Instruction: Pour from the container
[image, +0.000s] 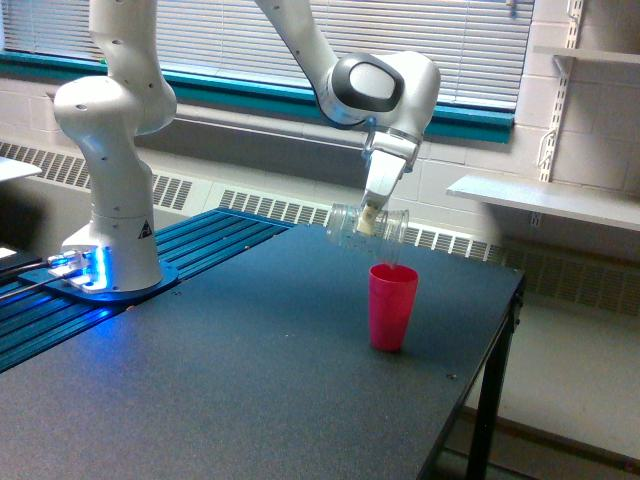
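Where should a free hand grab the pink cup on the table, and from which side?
Grip the pink cup around its upper wall, from the exterior view's right or the table's near side. It stands upright and widens toward the rim, while the clear container held by the gripper hangs above its mouth, probably blocking a top approach.
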